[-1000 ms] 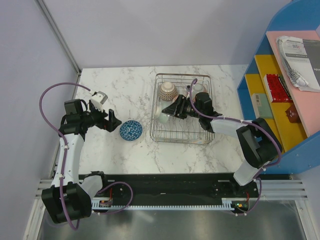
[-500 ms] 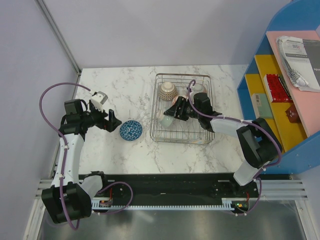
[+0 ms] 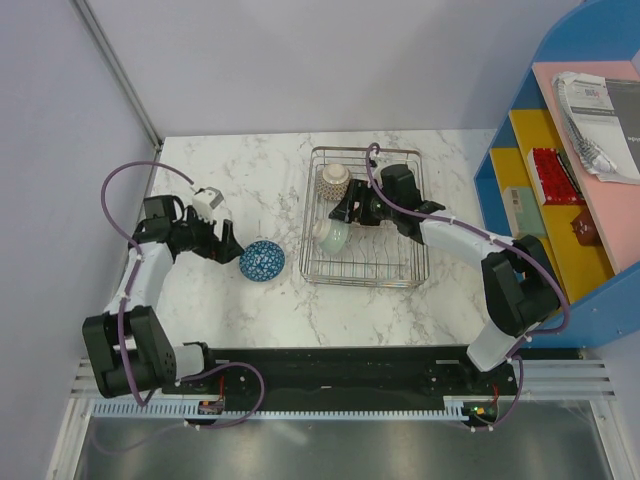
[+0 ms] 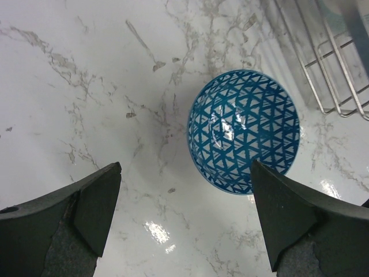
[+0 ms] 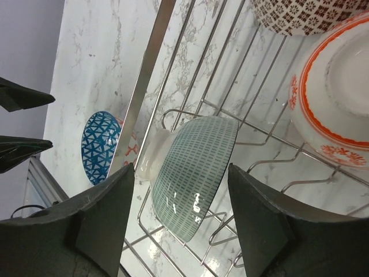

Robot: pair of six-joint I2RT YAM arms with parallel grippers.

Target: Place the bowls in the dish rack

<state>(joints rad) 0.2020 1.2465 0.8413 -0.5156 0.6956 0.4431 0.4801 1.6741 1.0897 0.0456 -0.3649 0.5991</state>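
Blue bowl (image 3: pixel 262 261) sits on the tabletop (image 3: pixel 230 170) off the dish rack (image 3: pixel 380 262), on its 9 o'clock side. It lies at roughly 4 o'clock from our left tool (image 3: pixel 230 242), which hangs released close by, so the left arm is nearer. In the wrist view it's ahead of the spread fingers (image 4: pixel 86 202), skewed toward 1 o'clock — we'd recentre before closing. Right tool (image 3: pixel 345 213) is released too, over the striped bowl (image 3: pixel 333 236) in the rack.

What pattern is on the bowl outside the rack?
Blue triangle lattice on the bowl; best in left wrist view.
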